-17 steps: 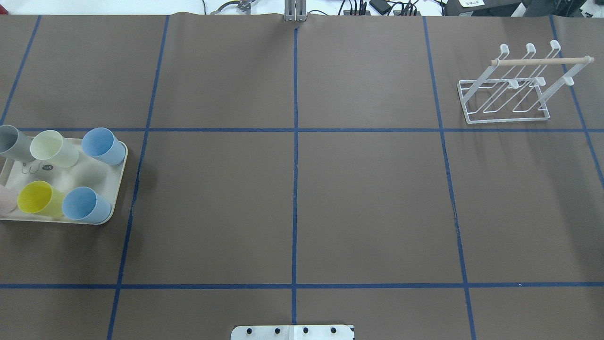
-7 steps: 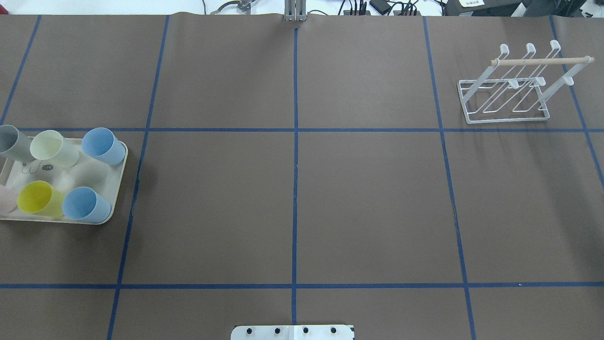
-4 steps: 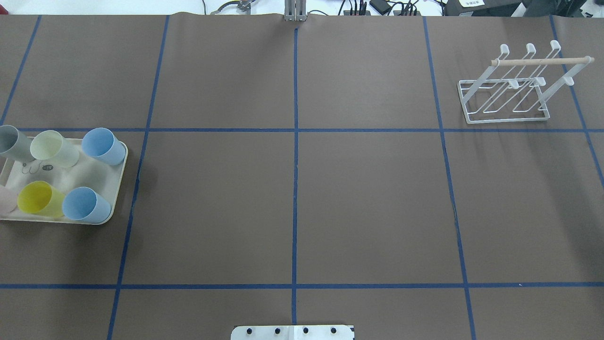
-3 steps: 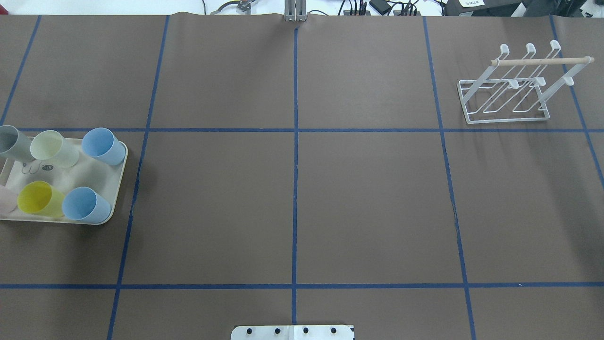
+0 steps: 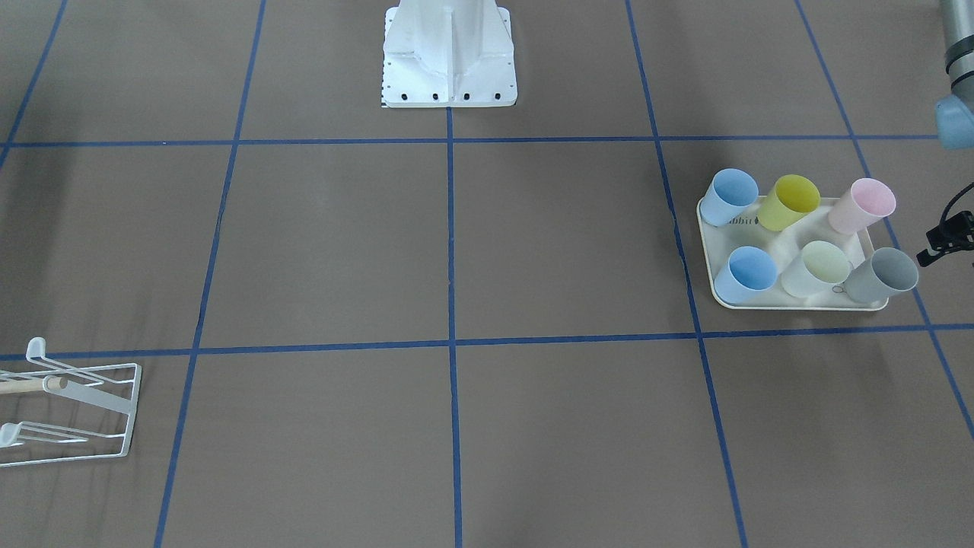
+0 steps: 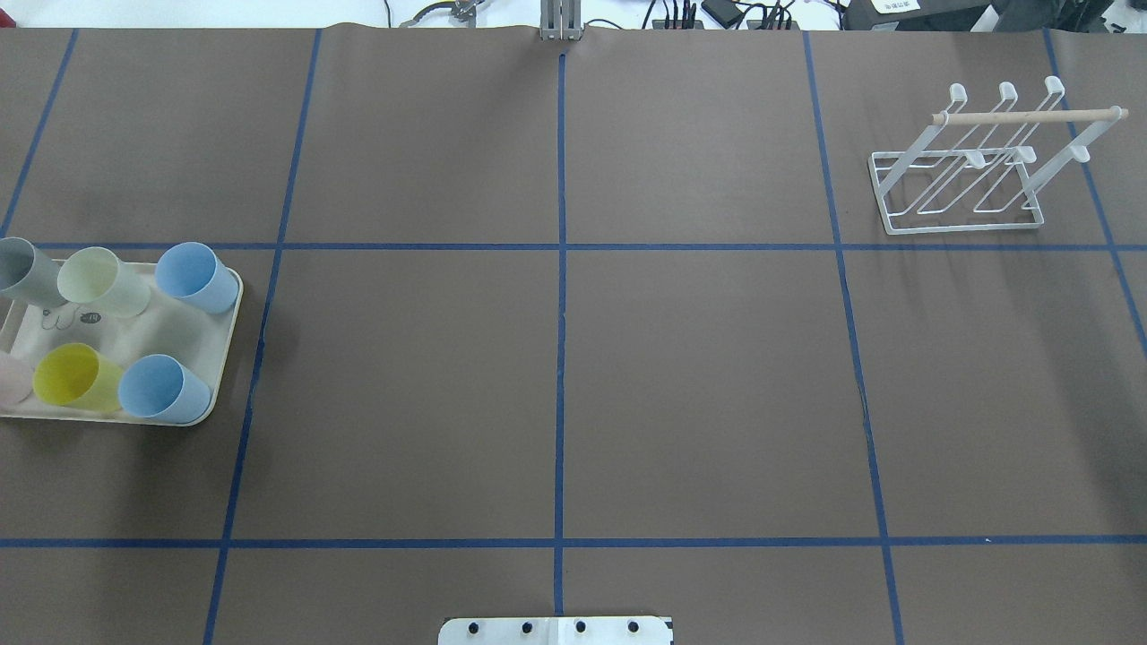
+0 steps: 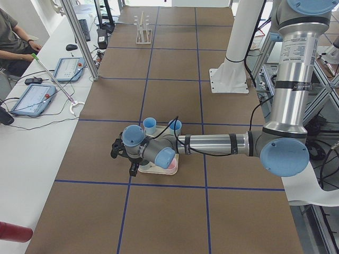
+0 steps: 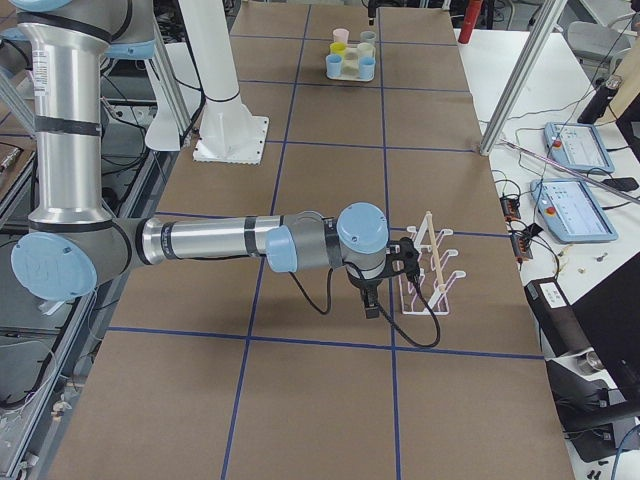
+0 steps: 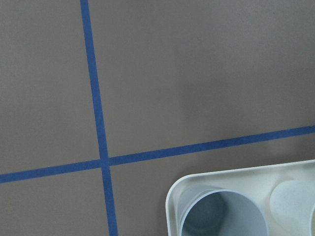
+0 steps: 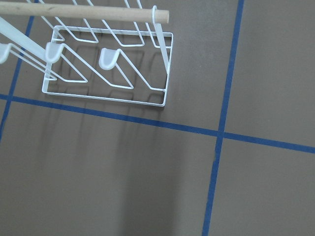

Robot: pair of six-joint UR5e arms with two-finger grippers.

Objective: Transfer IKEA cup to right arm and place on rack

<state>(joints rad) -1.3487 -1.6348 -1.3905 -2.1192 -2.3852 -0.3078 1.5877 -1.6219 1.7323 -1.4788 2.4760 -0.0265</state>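
Several pastel IKEA cups stand upright on a cream tray (image 6: 228,345), among them a grey cup (image 5: 883,275), a pink cup (image 5: 864,204) and a blue cup (image 6: 193,276). The white wire rack (image 6: 968,170) with its wooden dowel stands bare at the far right. My left gripper (image 7: 127,159) hovers over the tray's outer end, and it is open. Its wrist view shows the tray corner (image 9: 170,196) and the grey cup (image 9: 221,216). My right gripper (image 8: 372,295) hangs beside the rack (image 8: 430,265), open.
Brown paper with blue tape lines covers the table. The robot's white base (image 5: 449,53) sits at the near middle edge. A person sits at a side desk with tablets (image 7: 32,98). Cables and gear lie along the far edge (image 6: 717,13).
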